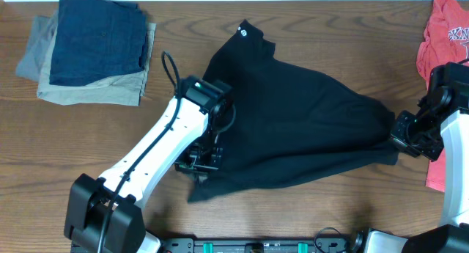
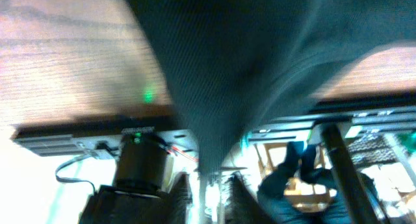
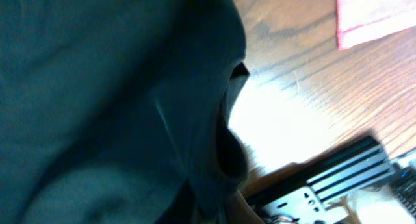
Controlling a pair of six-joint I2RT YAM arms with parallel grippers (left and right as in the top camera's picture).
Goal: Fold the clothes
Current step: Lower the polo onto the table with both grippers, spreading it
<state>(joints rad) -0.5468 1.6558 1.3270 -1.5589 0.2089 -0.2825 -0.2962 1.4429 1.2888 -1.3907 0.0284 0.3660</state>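
Black shirt (image 1: 293, 128) lies bunched in a rough triangle at the middle of the table (image 1: 308, 216), with no clean fold yet. Left gripper (image 1: 198, 162) pinches the lower-left hem, jaws seemingly near-closed on cloth. Right gripper (image 1: 401, 134) sits at the right corner; its grip cannot be told. Most of the folding remains.

The black shirt (image 1: 293, 128) lies on the wooden counter (image 1: 58, 136) in the middle of the overhead frame, loosely bunched rather than spread flat. Its soft, matte fabric makes a rough triangle. One corner points to the upper middle, where a small round white mark (image 1: 242, 33) shows near the tip. A second corner narrows to a point at the right middle, and the third trails to the lower left of centre. Shallow creases run across toward the right tip. In the left wrist view the finely ribbed cloth (image 2: 221, 68) funnels down to a thin strip at bottom centre. In the right wrist view it (image 3: 97, 87) fills the left of the frame, its edge curled.
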